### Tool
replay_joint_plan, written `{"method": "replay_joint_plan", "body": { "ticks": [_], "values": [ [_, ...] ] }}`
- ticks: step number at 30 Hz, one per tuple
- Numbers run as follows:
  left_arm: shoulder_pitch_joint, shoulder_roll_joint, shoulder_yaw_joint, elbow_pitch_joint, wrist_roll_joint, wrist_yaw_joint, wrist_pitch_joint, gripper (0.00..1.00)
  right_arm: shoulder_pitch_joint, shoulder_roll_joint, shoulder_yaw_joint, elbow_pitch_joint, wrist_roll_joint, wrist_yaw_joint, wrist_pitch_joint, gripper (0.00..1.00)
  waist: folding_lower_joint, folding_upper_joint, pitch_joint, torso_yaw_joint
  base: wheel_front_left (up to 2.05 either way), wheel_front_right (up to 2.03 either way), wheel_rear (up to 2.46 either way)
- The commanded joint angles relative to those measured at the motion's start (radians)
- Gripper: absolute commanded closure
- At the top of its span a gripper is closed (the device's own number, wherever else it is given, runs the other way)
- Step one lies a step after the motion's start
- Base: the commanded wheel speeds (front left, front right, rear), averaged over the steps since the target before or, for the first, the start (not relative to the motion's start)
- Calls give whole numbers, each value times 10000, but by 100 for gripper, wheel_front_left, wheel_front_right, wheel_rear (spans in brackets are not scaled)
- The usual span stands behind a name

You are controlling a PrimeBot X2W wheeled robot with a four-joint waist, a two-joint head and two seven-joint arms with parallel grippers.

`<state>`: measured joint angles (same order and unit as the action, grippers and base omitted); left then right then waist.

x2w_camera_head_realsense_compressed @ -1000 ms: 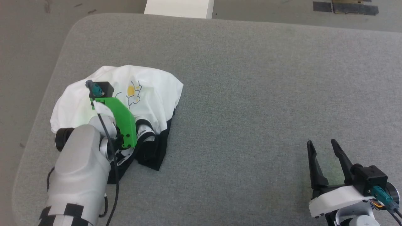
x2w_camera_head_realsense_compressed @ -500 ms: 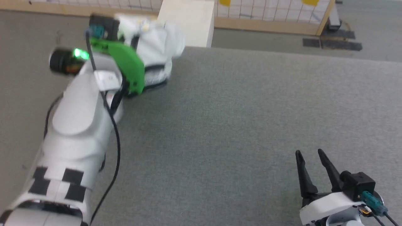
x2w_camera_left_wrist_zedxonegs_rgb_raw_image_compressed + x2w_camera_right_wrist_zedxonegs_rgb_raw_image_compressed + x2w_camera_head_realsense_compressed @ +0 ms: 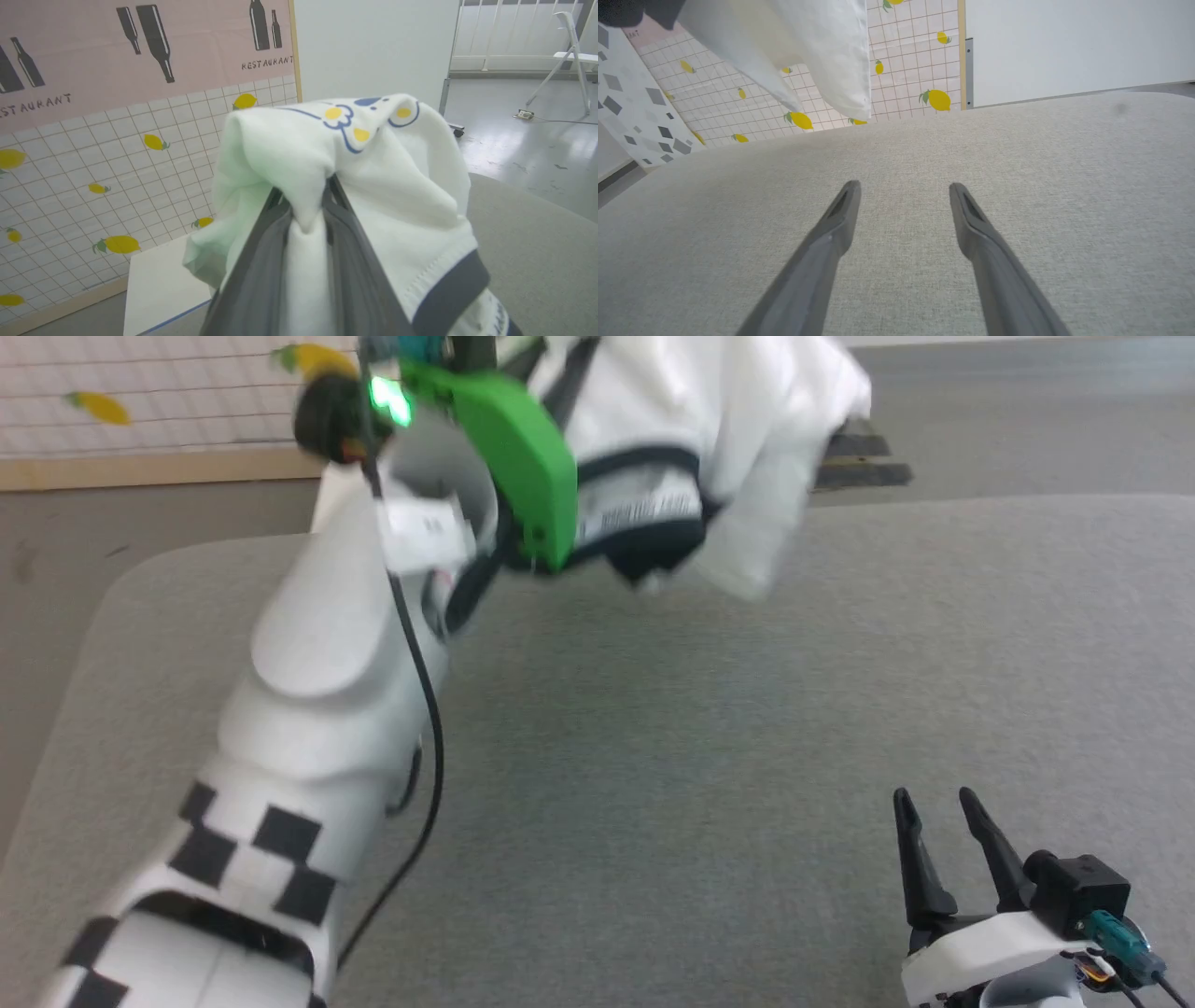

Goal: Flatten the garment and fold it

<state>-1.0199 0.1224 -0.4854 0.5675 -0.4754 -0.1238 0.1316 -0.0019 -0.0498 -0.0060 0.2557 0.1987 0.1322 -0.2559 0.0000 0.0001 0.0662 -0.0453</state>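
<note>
The garment [image 3: 728, 439], a white T-shirt with black trim, hangs bunched in the air above the grey table [image 3: 709, 728] at the top of the head view. My left gripper [image 3: 306, 205] is shut on a fold of the garment [image 3: 355, 186], whose yellow-and-blue print shows near the top of the bundle. A white corner of the garment [image 3: 817, 51] hangs into the right wrist view's upper left. My right gripper [image 3: 934, 798] stands open and empty low over the table's near right; the right gripper [image 3: 903, 189] has its fingers well apart.
The grey padded table [image 3: 1017, 186] spreads below both arms. A white box [image 3: 159, 284] stands past the table's far edge. A lemon-patterned tiled panel [image 3: 93, 186] lines the back wall, and a folding chair [image 3: 567, 51] stands far off on the floor.
My left arm has lifted the garment off the table and carried it up and to the right. The head camera has tilted up. The right gripper stays open in place.
</note>
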Motion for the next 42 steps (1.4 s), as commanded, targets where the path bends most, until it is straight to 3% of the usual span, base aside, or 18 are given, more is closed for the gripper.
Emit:
{"method": "replay_joint_plan", "body": {
  "ticks": [1, 8, 16, 17, 18, 25, 29, 35, 38, 42],
  "values": [
    [603, -12, -176, 253, -178, -67, 77, 100, -57, -4, -70, -10, 41, -15, -55, 0, 0, -1, 13, -756, 0, 0, 0],
    [2801, -69, -1149, 1483, -1214, -68, 1319, 100, 155, -4, -259, -142, 36, -15, -57, 0, 0, -1, 92, -1194, 0, 0, 0],
    [4191, 12, -1632, 2267, -1650, 41, 2851, 100, 336, -4, -233, -166, 183, -15, -58, 0, 0, -1, 93, -810, 0, 0, 0],
    [4260, -22, -1551, 2219, -1787, 54, 2893, 53, 342, -4, -205, -163, 197, -15, -58, 0, 0, -1, 67, -749, 0, 0, 0],
    [4310, -61, -1380, 2093, -1968, 114, 2803, 0, 353, -4, -167, -161, 210, -15, -58, 0, 0, -1, 25, -671, 0, 0, 0],
    [4489, -217, 344, 546, -3636, 352, 1941, 0, 430, -4, -179, -175, 186, -15, -58, 0, 0, -1, -306, -189, 0, 0, 0],
    [4666, 102, 1323, -578, -4004, 652, 919, 0, 493, -4, -240, -162, 203, -15, -58, 0, 0, -1, -496, 37, 0, 0, 0],
    [5640, 1073, 2047, -1908, -3094, 1003, -1408, 0, 459, -4, -303, -156, 243, -15, -58, 0, 0, -1, -588, 222, 0, 0, 0],
    [6410, 1533, 2199, -2295, -2162, 1430, -2916, 0, 436, -4, -304, -124, 226, -15, -58, 0, 0, -1, -613, 319, 0, 0, 0],
    [7414, 1791, 2208, -2741, -1111, 1778, -3813, 0, 443, -4, -263, 69, 258, -15, -58, 0, 0, -1, -653, 452, 0, 0, 0]
  ]
}}
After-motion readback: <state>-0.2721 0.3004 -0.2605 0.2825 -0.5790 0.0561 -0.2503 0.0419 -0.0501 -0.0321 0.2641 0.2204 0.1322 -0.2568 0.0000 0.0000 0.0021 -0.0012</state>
